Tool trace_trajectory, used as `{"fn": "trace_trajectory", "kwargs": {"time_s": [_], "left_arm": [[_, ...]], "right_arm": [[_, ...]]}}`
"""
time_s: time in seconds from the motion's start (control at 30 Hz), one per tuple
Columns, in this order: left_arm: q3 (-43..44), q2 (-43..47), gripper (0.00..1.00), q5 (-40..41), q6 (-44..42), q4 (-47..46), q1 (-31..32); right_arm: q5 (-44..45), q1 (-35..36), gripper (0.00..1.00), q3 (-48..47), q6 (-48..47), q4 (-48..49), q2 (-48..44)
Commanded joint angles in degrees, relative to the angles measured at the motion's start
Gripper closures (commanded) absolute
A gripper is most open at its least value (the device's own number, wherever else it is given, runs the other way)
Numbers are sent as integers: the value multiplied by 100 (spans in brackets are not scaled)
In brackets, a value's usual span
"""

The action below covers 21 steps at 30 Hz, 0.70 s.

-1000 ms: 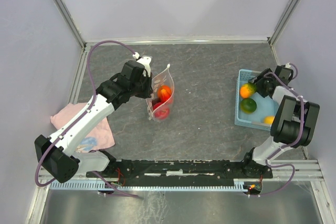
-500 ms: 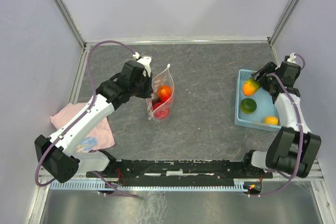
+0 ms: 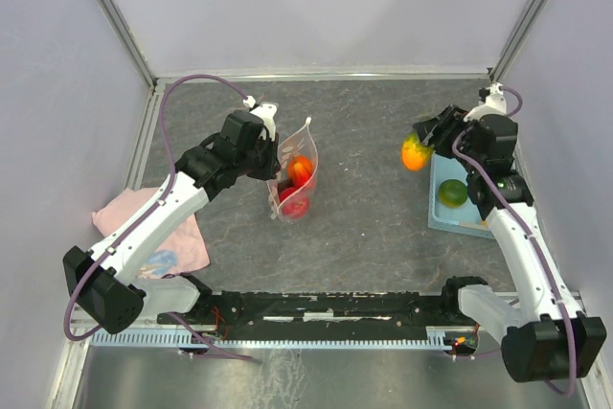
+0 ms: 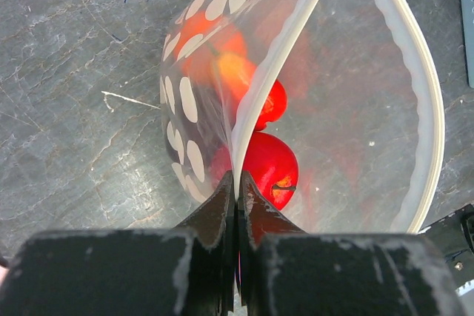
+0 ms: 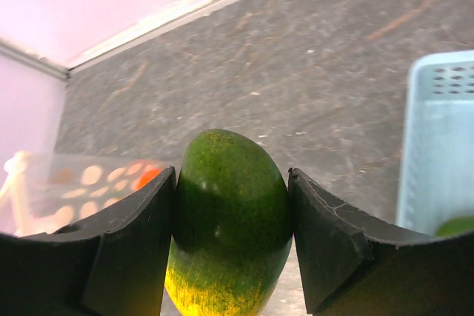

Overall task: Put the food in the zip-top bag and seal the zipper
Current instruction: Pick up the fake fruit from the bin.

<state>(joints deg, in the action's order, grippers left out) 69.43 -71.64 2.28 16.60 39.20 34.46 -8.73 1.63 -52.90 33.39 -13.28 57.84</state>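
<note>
The clear zip-top bag (image 3: 299,171) stands upright at the table's left centre with its mouth held agape. My left gripper (image 4: 237,186) is shut on the near strip of the zipper (image 4: 275,55), and red and orange food (image 4: 271,165) shows through the plastic. My right gripper (image 3: 419,145) hangs above the table just left of the basket, shut on a green-and-yellow mango (image 5: 229,227) (image 3: 413,154) that fills the space between its fingers. In the right wrist view the bag (image 5: 81,183) lies far off at the left.
A light-blue perforated basket (image 3: 442,219) at the right edge holds a green fruit (image 3: 452,193). A pink cloth (image 3: 182,241) lies under the left arm. Walls enclose the table on three sides.
My right gripper has lifted the mango out of the basket and carried it left, out over the open table. The left arm and the bag have not moved.
</note>
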Motion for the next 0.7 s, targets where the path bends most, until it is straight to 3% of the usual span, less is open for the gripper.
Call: {"fn": "trace_trajectory", "kwargs": {"time_s": [0.0, 0.47, 0.67], "left_arm": [[53, -17, 97, -166, 14, -185, -36], [58, -17, 97, -284, 45, -193, -49], [57, -27, 97, -305, 62, -197, -53]], "right_arm": [[264, 614, 63, -113, 287, 633, -214], [933, 3222, 62, -773, -13, 2089, 694], [1732, 4263, 62, -1149, -539, 2496, 1138]]}}
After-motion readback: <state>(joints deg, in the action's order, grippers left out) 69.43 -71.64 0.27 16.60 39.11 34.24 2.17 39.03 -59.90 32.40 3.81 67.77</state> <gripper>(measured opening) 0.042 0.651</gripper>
